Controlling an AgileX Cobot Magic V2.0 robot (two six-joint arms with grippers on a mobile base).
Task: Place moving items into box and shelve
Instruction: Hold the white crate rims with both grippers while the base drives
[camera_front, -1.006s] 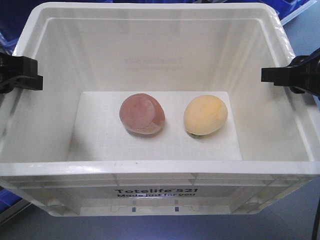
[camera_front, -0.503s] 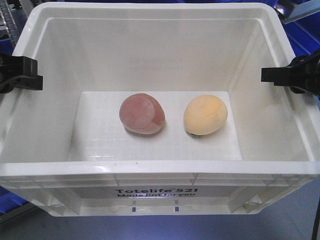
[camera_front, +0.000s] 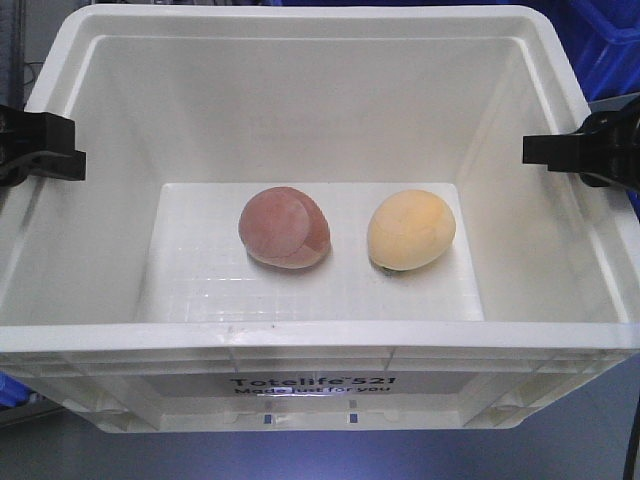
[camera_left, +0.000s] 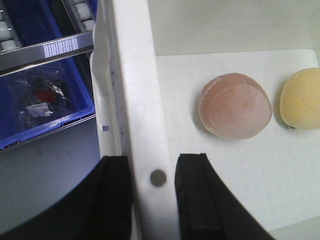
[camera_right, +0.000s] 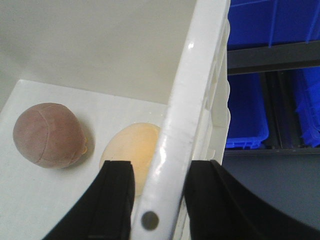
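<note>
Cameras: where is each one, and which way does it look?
Front view: above, between the arms, looking down into the large white ribbed plastic crate; left gripper and right gripper clamp its side rims.
Left wrist view: on the left arm, looking down the left rim; black fingers straddle it.
Right wrist view: same, at the right rim.
All share the reddish-brown egg-shaped lump and yellow-orange egg-shaped lump.

Inside the large white ribbed plastic crate (camera_front: 320, 338), a dull reddish-brown egg-shaped lump (camera_front: 285, 227) lies mid-floor, just beside a yellow-orange egg-shaped lump (camera_front: 411, 230), not touching. The black left tool (camera_front: 55, 147) and right tool (camera_front: 548, 150) clasp its side rims.
</note>
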